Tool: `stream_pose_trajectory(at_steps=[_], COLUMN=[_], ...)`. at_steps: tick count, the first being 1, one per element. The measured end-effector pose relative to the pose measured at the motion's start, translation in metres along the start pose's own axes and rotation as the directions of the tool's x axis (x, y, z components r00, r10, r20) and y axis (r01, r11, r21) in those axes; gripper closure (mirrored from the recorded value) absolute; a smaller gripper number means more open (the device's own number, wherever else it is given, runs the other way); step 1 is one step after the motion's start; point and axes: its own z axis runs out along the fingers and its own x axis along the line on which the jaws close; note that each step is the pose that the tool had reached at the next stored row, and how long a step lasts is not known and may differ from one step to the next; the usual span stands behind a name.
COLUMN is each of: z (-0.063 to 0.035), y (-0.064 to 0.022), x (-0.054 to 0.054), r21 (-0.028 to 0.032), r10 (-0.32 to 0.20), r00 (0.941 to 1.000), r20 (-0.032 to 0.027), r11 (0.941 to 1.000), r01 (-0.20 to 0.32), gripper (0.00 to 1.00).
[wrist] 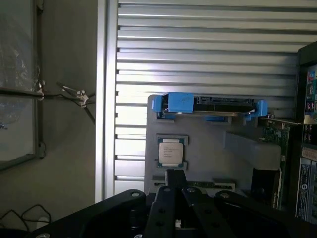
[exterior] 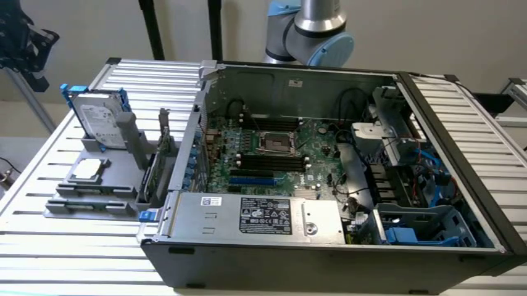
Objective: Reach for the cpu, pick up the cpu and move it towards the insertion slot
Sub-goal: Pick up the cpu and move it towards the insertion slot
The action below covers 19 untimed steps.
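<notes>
The cpu [exterior: 89, 169], a small square chip with a silver top, lies flat in a recess of the grey holder [exterior: 92, 200] at the exterior view's left, outside the computer case. In the wrist view the cpu [wrist: 172, 151] sits just past my gripper [wrist: 176, 177], which hangs well above it. The black fingers meet in one tip with nothing between them. The insertion slot [exterior: 276, 143] is the square silver-framed socket on the green motherboard inside the open case. My arm [exterior: 309, 31] rises behind the case.
A hard drive with a blue frame [exterior: 99, 123] stands upright in the holder behind the cpu, also seen as the hard drive [wrist: 213, 104]. An upright card [exterior: 158, 154] stands between holder and case wall [exterior: 194, 142]. Everything rests on a slatted metal table [exterior: 66, 259].
</notes>
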Motion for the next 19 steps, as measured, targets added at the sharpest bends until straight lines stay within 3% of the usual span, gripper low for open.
stream_pose_trajectory(at_steps=[4, 6, 7, 8, 10, 13, 14, 19], z=[0.0000, 0.0000, 0.0000, 0.0000, 0.0000, 0.0000, 0.0002, 0.0046], y=[0.0000, 0.0000, 0.0000, 0.0000, 0.0000, 0.0000, 0.0000, -0.0002], x=[0.0000, 0.0000, 0.0000, 0.0000, 0.0000, 0.0000, 0.0000, -0.0001], r21=[0.0000, 0.0000, 0.0000, 0.0000, 0.0000, 0.0001, 0.0001, -0.0001], r10=[0.000, 0.000, 0.000, 0.000, 0.000, 0.000, 0.000, 0.000], r00=[1.0000, 1.0000, 1.0000, 1.0000, 1.0000, 1.0000, 1.0000, 1.0000], r20=[0.0000, 0.0000, 0.0000, 0.0000, 0.0000, -0.0002, -0.0002, 0.0001], r11=[1.0000, 1.0000, 1.0000, 1.0000, 1.0000, 1.0000, 1.0000, 1.0000], r01=[0.000, 0.000, 0.000, 0.000, 0.000, 0.000, 0.000, 0.000], gripper=[0.88, 0.82, 0.70, 0.70, 0.58, 0.53, 0.41, 0.35])
